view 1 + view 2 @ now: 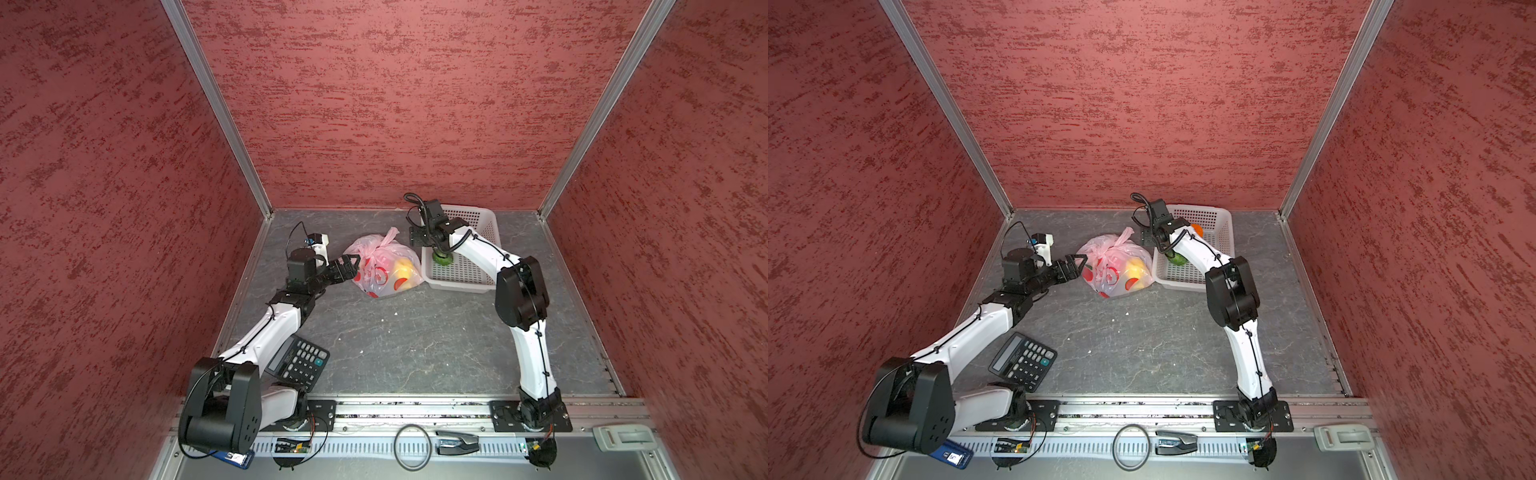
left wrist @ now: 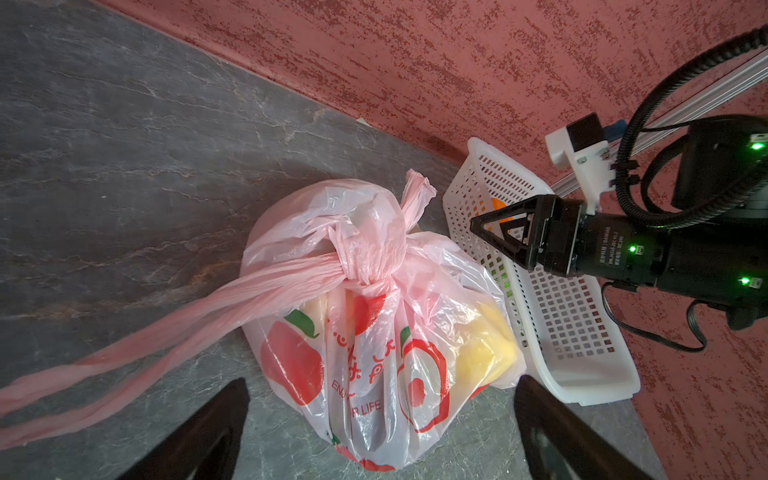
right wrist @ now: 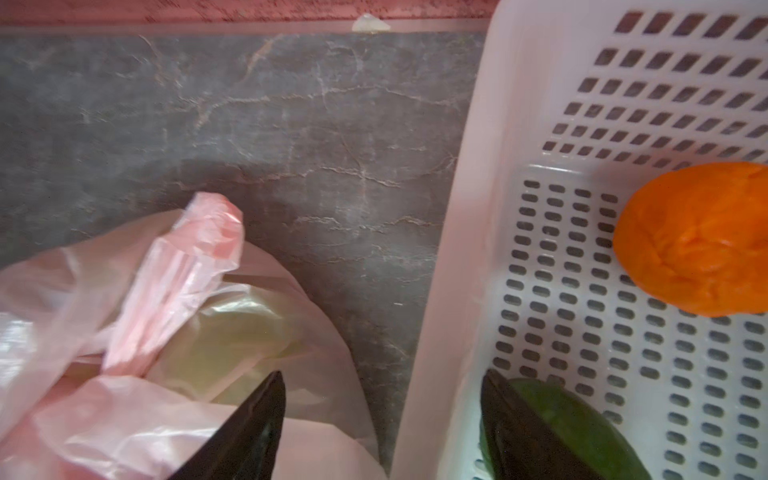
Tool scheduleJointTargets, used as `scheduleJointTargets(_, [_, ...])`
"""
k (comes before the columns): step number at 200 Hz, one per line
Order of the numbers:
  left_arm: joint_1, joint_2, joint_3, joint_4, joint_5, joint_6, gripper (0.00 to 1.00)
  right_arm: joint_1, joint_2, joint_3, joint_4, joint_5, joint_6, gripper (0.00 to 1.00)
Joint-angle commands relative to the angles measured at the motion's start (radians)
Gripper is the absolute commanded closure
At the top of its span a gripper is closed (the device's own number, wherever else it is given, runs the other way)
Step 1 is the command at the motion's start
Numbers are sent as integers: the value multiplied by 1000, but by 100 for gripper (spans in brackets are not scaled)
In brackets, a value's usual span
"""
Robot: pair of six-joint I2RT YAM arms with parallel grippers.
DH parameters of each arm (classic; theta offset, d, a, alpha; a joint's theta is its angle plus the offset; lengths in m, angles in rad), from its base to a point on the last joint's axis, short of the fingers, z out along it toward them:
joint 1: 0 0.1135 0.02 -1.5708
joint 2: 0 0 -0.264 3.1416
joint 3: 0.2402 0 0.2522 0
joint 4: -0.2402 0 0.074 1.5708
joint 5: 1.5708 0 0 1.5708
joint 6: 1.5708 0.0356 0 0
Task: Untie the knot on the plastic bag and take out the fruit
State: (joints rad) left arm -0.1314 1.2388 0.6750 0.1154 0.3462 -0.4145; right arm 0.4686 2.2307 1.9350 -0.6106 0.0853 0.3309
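The pink plastic bag (image 1: 384,268) (image 1: 1115,270) lies on the grey table, and its knot (image 2: 365,257) (image 1: 379,249) is tied. One handle loop (image 2: 166,340) trails long across the table; the other (image 2: 415,191) sticks up. Yellow fruit (image 2: 486,345) and a pale piece (image 3: 232,336) show through the film. My left gripper (image 2: 382,379) (image 1: 353,266) is open at the bag's left side, with the printed film between its fingers but untouched. My right gripper (image 3: 383,373) (image 2: 482,226) is open and holds nothing. It straddles the basket's left wall, with one finger over the bag and one beside a green fruit (image 3: 573,428) (image 1: 442,258).
A white perforated basket (image 1: 478,216) (image 3: 465,208) stands against the bag's right side and holds an orange mandarin (image 3: 698,241) (image 1: 1196,229). A black calculator (image 1: 299,361) lies under my left forearm. Red walls close in the back and both sides.
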Motion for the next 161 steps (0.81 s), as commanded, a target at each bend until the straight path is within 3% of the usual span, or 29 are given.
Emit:
scheduleJointTargets(1, [-4,6,13,-28,29,9,0,-1,25,47,-89,74,0,37])
scheduleJointTargets(42, [-4,19,29,-43,37,19,0,-4,8,19,-127,113,-17,66])
scheduleJointTargets(71, [-5,24,33,-42,41,17,0,-25,-58,-85,-103,135,-52,80])
scheduleJointTargets(110, [-7,27,34,-45,44,19,0,-96,-135,-205,-65,157,-131,88])
scheduleJointTargets(161, [-8,22,36,-55,49,19,0,-188,-148,-247,-19,190,-321,89])
